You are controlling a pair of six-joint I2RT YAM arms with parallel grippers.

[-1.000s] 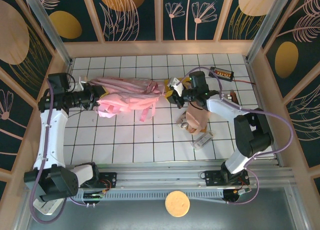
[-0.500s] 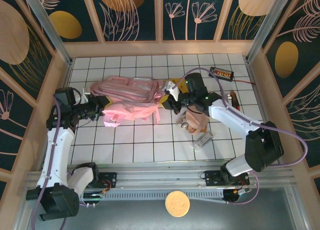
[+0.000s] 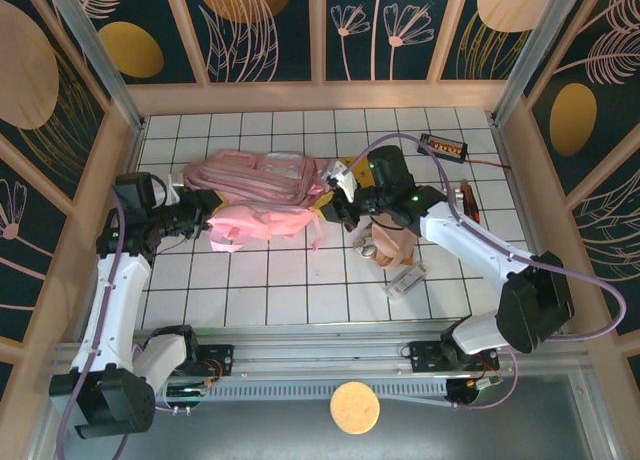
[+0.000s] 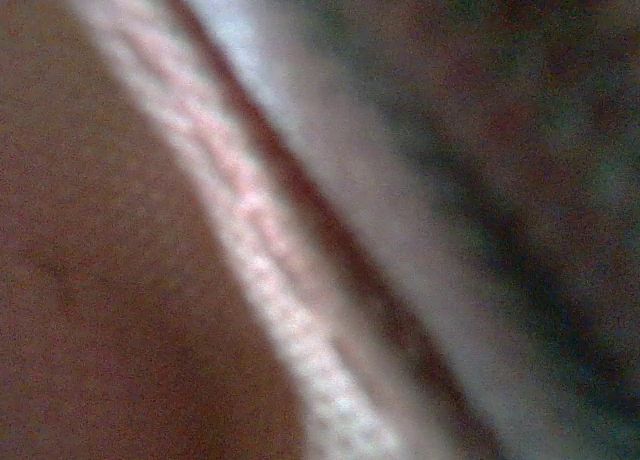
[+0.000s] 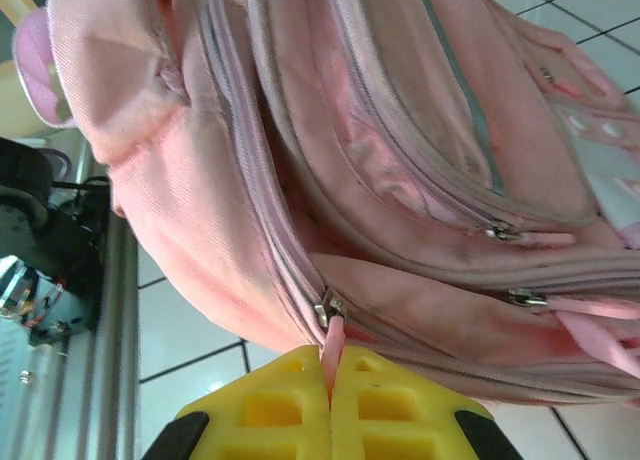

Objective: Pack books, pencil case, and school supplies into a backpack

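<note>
tiled surface (image 3: 250, 290): right fingers (image 5: 270, 420) pinch the zipper pull (image 5: 331, 345) of the pink backpack (image 5: 400, 180), presumably to open it; left fingers (image 3: 197, 218) steady its fabric, closure unclear.

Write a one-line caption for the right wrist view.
Right gripper pinches the pink zipper pull of the backpack, which lies on its side on the white tiled table.

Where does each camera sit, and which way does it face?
Top external: above and behind the bases, looking down on the tiled table; both arms show, left gripper at the left end of the pink backpack, right gripper at its right end.
Left wrist: wrist-mounted, pressed against a blurred pale-pink fabric seam.
Right wrist: wrist-mounted, looking along its yellow fingers, shut on the backpack's pink zipper pull.
Shared: top external and right wrist both show the backpack and right gripper.
</note>
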